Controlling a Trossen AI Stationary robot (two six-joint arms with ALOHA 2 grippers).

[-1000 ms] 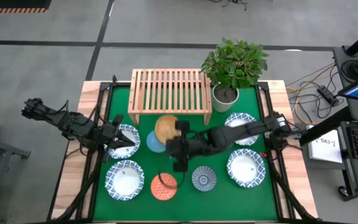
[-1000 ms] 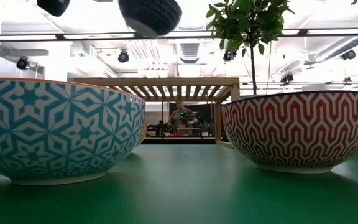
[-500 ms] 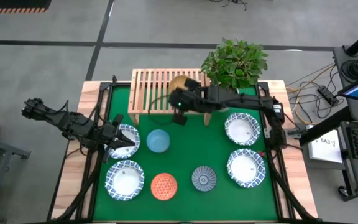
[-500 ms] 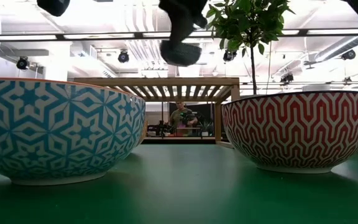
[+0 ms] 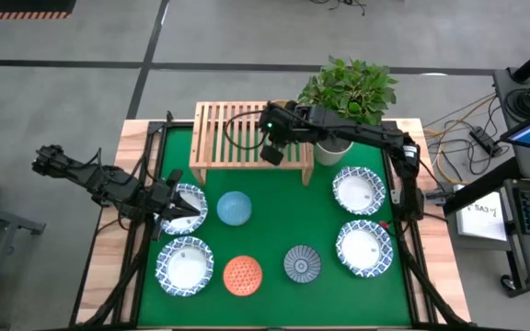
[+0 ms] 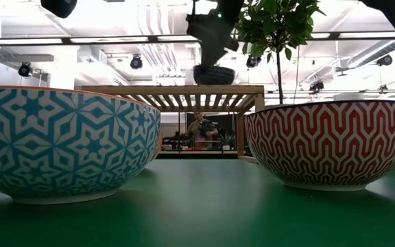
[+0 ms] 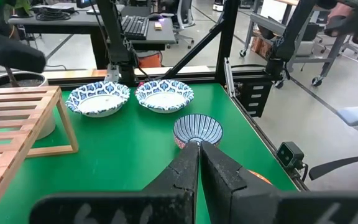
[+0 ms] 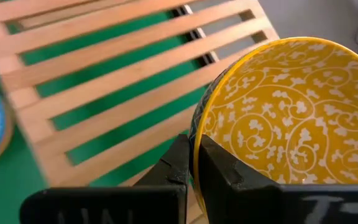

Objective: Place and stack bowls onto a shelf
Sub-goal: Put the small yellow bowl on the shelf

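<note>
While the yellow bowl (image 8: 278, 130) hangs over the shelf (image 5: 237, 129), the right claw (image 8: 194, 165) pinches its rim, one finger inside and one outside. In the high view that claw (image 5: 271, 147) sits above the right half of the slatted top, hiding the bowl beneath it; from table height the bowl (image 6: 213, 74) shows just above the top rail of the shelf (image 6: 184, 90), and whether it touches the slats cannot be told.

On the green mat (image 5: 274, 207) in front of the shelf, the blue bowl (image 5: 235, 208) stands alone near the middle. Nearer the front edge lie the red bowl (image 5: 243, 275) and, just right of it, the grey-blue bowl (image 5: 302, 264). Two white bowls are on the right side, one behind (image 5: 358, 189) the other (image 5: 363, 249). Two more are on the left: the front one (image 5: 185, 267) lies clear, the rear one (image 5: 191, 204) is partly covered by the left claw (image 5: 175, 211).

The left claw's fingers are pressed together with nothing between them, as its own camera shows (image 7: 199, 163); it hovers high over the mat at the left. Beyond it that view takes in the grey-blue bowl (image 7: 197, 130) and the two right-hand white bowls (image 7: 164, 95).

A potted plant (image 5: 346, 97) stands at the shelf's right end, on the table (image 5: 109, 267).
</note>
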